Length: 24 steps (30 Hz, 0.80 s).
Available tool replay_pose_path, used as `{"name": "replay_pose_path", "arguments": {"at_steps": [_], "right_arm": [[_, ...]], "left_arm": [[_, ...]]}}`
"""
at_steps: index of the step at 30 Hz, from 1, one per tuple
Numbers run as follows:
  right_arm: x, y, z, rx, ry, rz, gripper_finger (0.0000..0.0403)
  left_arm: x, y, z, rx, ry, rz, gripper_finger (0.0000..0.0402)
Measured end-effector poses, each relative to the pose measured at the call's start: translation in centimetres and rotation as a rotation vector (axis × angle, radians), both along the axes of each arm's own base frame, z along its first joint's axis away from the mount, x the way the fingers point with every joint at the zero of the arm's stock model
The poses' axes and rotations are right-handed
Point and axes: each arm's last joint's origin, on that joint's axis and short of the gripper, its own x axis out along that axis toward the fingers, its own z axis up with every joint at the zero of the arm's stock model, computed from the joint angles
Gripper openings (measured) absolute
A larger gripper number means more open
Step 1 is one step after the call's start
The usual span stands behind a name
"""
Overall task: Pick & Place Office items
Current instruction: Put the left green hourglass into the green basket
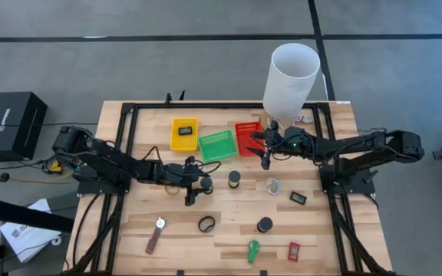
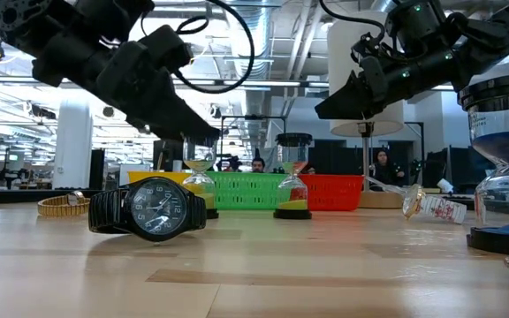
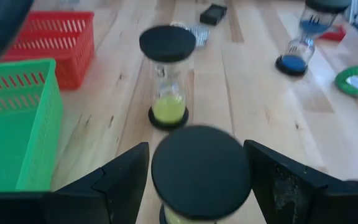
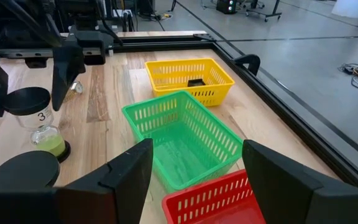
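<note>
The left end effector (image 3: pixel 197 180) hangs directly over a sand timer (image 3: pixel 201 171) with a black cap, its two fingers spread wide, one on each side of the cap and not touching it. The timer stands upright, so its long axis runs straight up toward the end effector, and a plain descent should bring the fingers around it (a judgement, since the timer's base is hidden). The left arm is clearly the nearer one to this piece.

Just beyond stands a second upright timer (image 3: pixel 167 78) with yellow-green sand, and farther off a blue one (image 3: pixel 303 40).

The right end effector (image 4: pixel 194 180) hovers over the near edge of the red tray (image 4: pixel 213 202), fingers likewise spread and holding nothing, with the green tray (image 4: pixel 185 140) and then the yellow tray (image 4: pixel 188 78) beyond it.

The wooden surface (image 1: pixel 229 238) also carries a wristwatch (image 2: pixel 148 209) and a green clip (image 1: pixel 253 249), well apart. A tall white cylinder (image 1: pixel 290 80) stands at the far edge. Behind the surface lies an open workshop room with seated people.
</note>
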Motion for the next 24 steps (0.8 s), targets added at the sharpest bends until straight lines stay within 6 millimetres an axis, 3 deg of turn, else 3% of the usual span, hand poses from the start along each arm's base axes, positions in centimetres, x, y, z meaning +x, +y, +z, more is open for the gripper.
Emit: {"name": "replay_pose_path", "arguments": {"at_steps": [17,24], "right_arm": [[0.0,0.0,-0.01,0.0,0.002,0.0,0.024],[-0.01,0.0,-0.02,0.0,0.002,0.0,0.024]], "left_arm": [[0.04,0.08,0.06,-0.002,-0.007,0.003,0.0255],[0.04,0.08,0.06,-0.002,-0.007,0.002,0.0225]]}}
